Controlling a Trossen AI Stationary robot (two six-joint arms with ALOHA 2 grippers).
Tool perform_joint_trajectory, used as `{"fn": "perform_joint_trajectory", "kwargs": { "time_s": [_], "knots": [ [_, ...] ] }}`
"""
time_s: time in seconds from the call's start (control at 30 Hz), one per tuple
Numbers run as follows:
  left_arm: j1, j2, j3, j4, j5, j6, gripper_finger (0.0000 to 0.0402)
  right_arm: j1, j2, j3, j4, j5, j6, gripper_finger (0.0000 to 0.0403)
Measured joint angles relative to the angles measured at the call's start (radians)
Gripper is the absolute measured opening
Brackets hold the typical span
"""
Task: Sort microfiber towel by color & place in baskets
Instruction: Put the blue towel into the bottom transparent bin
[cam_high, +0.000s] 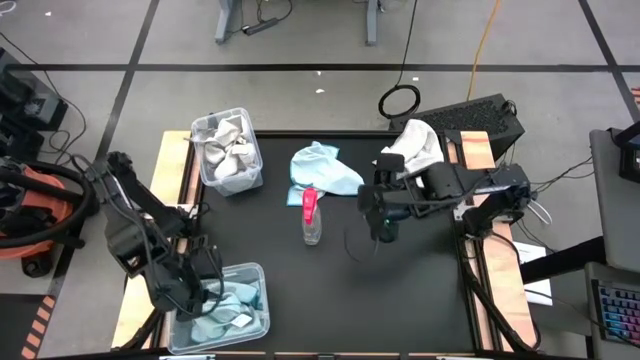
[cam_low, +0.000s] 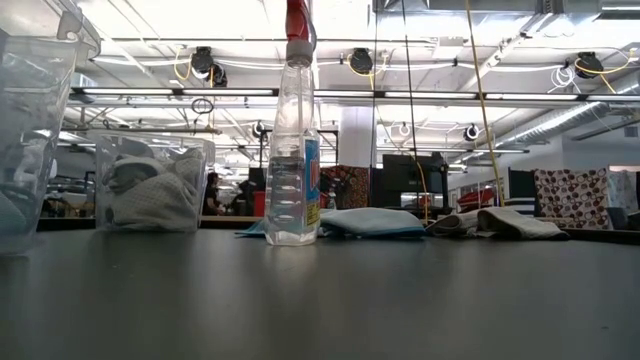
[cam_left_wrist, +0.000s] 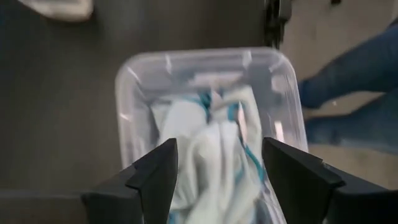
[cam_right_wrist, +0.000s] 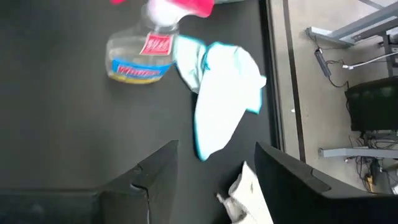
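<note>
Light blue towels (cam_left_wrist: 211, 143) lie heaped in the clear basket (cam_high: 252, 275) at the table's near left. My left gripper (cam_left_wrist: 219, 149) hangs open above them, touching nothing. The far-left basket (cam_high: 250, 165) holds white towels (cam_high: 225, 140). One light blue towel (cam_high: 322, 172) lies flat on the table at the far middle, also in the right wrist view (cam_right_wrist: 221, 99). A white towel (cam_high: 415, 145) lies at the far right. My right gripper (cam_high: 378, 222) hovers open right of the spray bottle, empty.
A clear spray bottle (cam_high: 311, 215) with a pink top stands mid-table, just near of the blue towel. In the low view it stands upright (cam_low: 293, 150) in front of the towels. Bare dark table (cam_high: 400, 300) stretches across the near right.
</note>
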Motion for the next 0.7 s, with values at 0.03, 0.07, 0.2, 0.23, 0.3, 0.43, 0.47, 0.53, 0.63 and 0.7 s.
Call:
{"fn": "perform_joint_trajectory", "kwargs": {
  "time_s": [0.03, 0.07, 0.2, 0.23, 0.3, 0.43, 0.47, 0.53, 0.63, 0.7],
  "knots": [
    [0.003, -0.010, 0.000, 0.000, -0.022, 0.017, 0.0238, -0.014, 0.000, -0.007, 0.019, -0.001, -0.011, 0.0198],
    [0.009, -0.019, 0.000, 0.000, -0.045, 0.039, 0.0238, -0.029, 0.000, -0.017, 0.035, -0.004, -0.024, 0.0198],
    [0.042, -0.054, 0.000, 0.000, -0.135, 0.135, 0.0238, -0.097, 0.000, -0.078, 0.119, -0.079, -0.069, 0.0198],
    [0.054, -0.063, 0.000, 0.000, -0.151, 0.163, 0.0238, -0.115, -0.001, -0.105, 0.154, -0.101, -0.078, 0.0198],
    [0.081, -0.081, 0.000, -0.007, -0.178, 0.219, 0.0238, -0.149, 0.001, -0.161, 0.210, -0.135, -0.091, 0.0198],
    [0.150, -0.123, 0.000, -0.049, -0.217, 0.328, 0.0238, -0.215, 0.001, -0.282, 0.310, -0.203, -0.097, 0.0198],
    [0.169, -0.134, 0.000, -0.060, -0.229, 0.357, 0.0238, -0.230, 0.001, -0.312, 0.329, -0.218, -0.089, 0.0198],
    [0.206, -0.157, 0.000, -0.064, -0.251, 0.416, 0.0238, -0.258, 0.001, -0.368, 0.358, -0.249, -0.072, 0.0198],
    [0.268, -0.186, 0.000, -0.064, -0.288, 0.511, 0.0238, -0.294, 0.001, -0.447, 0.424, -0.269, -0.057, 0.0198],
    [0.306, -0.201, 0.000, -0.063, -0.317, 0.566, 0.0238, -0.317, 0.001, -0.497, 0.484, -0.300, -0.055, 0.0198]
  ]
}}
